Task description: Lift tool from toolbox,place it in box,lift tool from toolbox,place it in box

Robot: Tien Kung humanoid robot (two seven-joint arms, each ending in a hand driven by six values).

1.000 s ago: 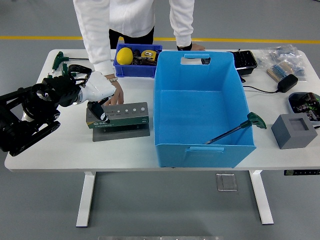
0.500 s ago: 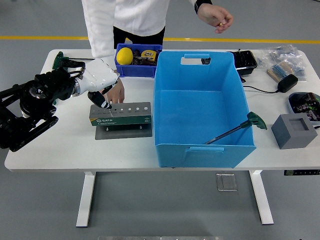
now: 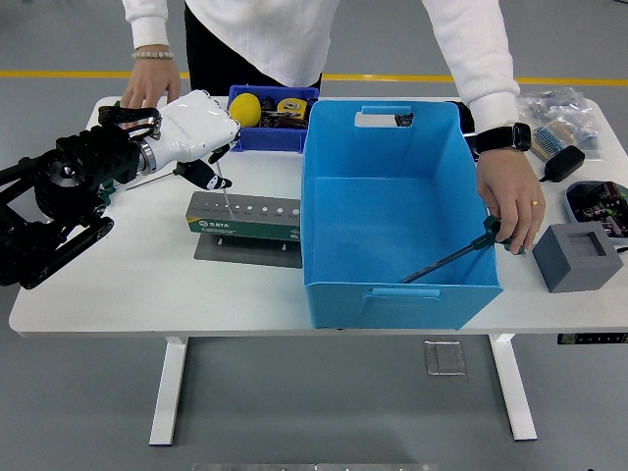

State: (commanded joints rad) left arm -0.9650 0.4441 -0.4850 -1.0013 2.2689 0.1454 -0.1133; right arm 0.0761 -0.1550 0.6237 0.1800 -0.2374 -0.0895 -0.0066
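Overhead, glossy white left hand (image 3: 201, 132) gripping tool (image 3: 208, 177)

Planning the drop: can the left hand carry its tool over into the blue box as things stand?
Probably yes. The left hand holds the tool with its tip at the tool holder, and the blue box beside it is open-topped, with nothing between them.

The left hand (image 3: 196, 132) now sits higher and farther right than before, its thin silver tool (image 3: 208, 178) still reaching down to the green tool holder (image 3: 244, 217), which has slid right and turned slightly. The person's hand by the holder has left; one hand (image 3: 150, 86) rests at the far left edge, another (image 3: 510, 211) now grips the T-handle tool (image 3: 469, 249) on the blue box (image 3: 392, 211).
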